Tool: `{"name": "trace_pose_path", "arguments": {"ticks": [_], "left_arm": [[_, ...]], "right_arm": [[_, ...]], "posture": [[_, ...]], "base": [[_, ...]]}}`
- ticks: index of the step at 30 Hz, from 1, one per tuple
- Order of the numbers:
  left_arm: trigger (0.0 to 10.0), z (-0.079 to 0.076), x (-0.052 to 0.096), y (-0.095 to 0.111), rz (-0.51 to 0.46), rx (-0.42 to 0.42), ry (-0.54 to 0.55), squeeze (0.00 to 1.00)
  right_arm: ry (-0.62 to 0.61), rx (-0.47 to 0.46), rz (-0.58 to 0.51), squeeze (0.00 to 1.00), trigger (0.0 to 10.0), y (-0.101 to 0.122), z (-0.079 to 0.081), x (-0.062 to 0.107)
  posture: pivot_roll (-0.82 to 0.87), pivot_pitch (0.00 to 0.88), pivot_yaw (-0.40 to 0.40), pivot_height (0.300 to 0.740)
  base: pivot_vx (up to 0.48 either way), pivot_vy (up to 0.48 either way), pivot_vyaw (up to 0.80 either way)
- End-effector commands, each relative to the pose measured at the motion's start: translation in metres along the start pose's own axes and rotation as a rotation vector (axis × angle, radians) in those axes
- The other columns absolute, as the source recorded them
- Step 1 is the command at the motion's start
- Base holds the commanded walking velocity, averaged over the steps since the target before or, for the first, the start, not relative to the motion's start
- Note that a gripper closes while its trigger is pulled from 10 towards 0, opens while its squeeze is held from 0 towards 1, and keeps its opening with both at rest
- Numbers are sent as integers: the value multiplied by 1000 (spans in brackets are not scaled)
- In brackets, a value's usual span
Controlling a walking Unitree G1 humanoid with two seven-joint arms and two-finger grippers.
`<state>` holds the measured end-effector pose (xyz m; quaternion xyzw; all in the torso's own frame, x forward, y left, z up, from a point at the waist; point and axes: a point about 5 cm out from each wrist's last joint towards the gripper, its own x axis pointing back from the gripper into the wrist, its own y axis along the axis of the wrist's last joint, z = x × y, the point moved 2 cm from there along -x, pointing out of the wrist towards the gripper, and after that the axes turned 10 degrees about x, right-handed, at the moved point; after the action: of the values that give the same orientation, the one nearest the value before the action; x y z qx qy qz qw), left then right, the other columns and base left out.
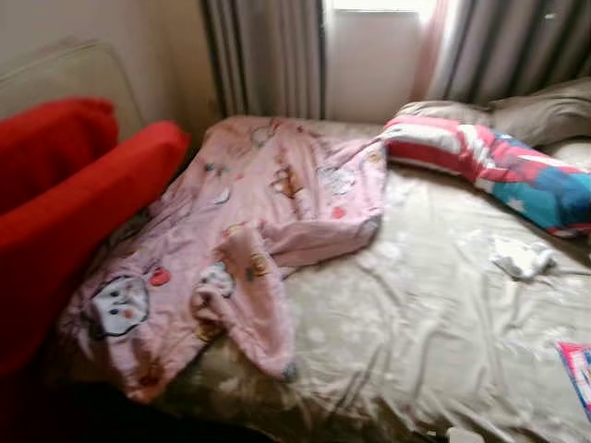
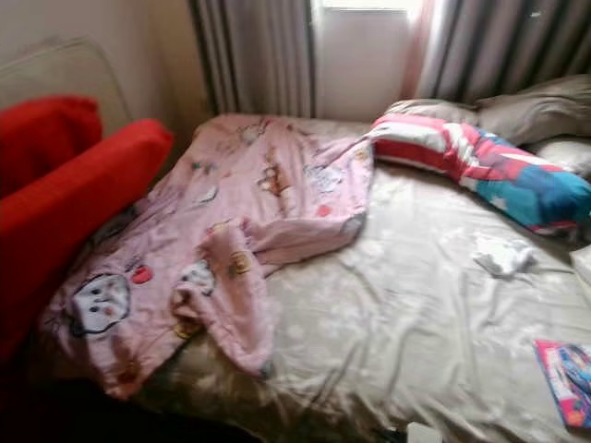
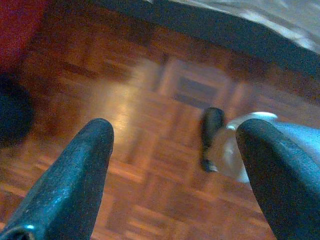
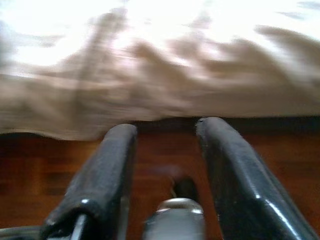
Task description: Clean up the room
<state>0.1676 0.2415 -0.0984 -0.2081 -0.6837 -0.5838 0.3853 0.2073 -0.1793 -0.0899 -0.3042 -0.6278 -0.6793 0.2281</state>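
Beige, wrinkled sheet (image 1: 416,323) covers the bed (image 1: 369,406) before me, and grey curtains (image 1: 268,55) hang at the far wall on either side of a bright window (image 1: 374,37). On the far left, two red cushions (image 1: 74,194) lean against a pale wall, just beside the bed's left edge. Next to them a pink blanket (image 1: 249,231) printed with cartoon figures lies rumpled over the left part of the bed, one fold trailing toward the near edge. Further right, at the far side, a red, white and blue striped pillow (image 1: 489,161) rests against grey pillows (image 1: 545,111). Nearer, a small white crumpled cloth (image 1: 522,258) lies on the sheet, and at the near right edge sits a pink and blue booklet (image 1: 580,369).

My left gripper (image 3: 175,165) hangs low over a brown parquet floor (image 3: 140,100), fingers (image 3: 75,175) spread wide; a dark object (image 3: 211,135) and something pale and blurred lie on the wood between them. My right gripper (image 4: 165,150) hangs beside the bed's near edge, fingers (image 4: 100,175) parted by a narrow gap, holding nothing.
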Motion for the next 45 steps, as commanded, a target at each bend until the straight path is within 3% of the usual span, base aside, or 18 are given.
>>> {"name": "trace_pose_path", "arguments": {"ticks": [1, 10, 15, 19, 23, 30, 39, 45], "left_arm": [[10000, 2, 2, -7, 25, 4, 7, 0], [10000, 20, 3, 0, 8, 13, 21, 0], [10000, 25, 4, 0, 11, 10, 29, 0], [10000, 20, 3, -1, 18, 11, 26, 0], [10000, 5, -1, 5, 11, 17, 8, 0], [10000, 3, -2, 6, 8, 26, 3, 0], [10000, 7, -1, 6, 1, 27, 0, 0], [10000, 1, -1, 4, -2, 28, -11, 0]], "right_arm": [[-22, 2, 9, 0, 10000, -4, -10, 2], [-15, 2, -3, 0, 10000, 0, -8, 1], [-8, 2, -11, 0, 10000, 3, -7, 0], [-5, 1, -14, 0, 10000, 4, -6, -1], [-1, 4, -16, 0, 10000, 6, -5, -1], [13, 35, -16, 0, 10000, 8, -1, -2], [21, 41, -25, 0, 10000, 9, 2, -2], [19, 33, -29, 0, 10000, 9, 2, -2]], "posture": [[38, 138, 31, 740], [40, 144, 29, 740], [40, 148, 28, 740], [40, 148, 28, 740], [40, 148, 28, 740], [43, 152, 27, 740], [43, 153, 29, 740], [44, 153, 29, 740]], "base": [[0, 480, 0], [0, 480, 0], [0, 0, 0], [0, 0, 0], [0, 0, 0], [0, 0, 0], [0, 0, 790], [0, 0, 665]]}}
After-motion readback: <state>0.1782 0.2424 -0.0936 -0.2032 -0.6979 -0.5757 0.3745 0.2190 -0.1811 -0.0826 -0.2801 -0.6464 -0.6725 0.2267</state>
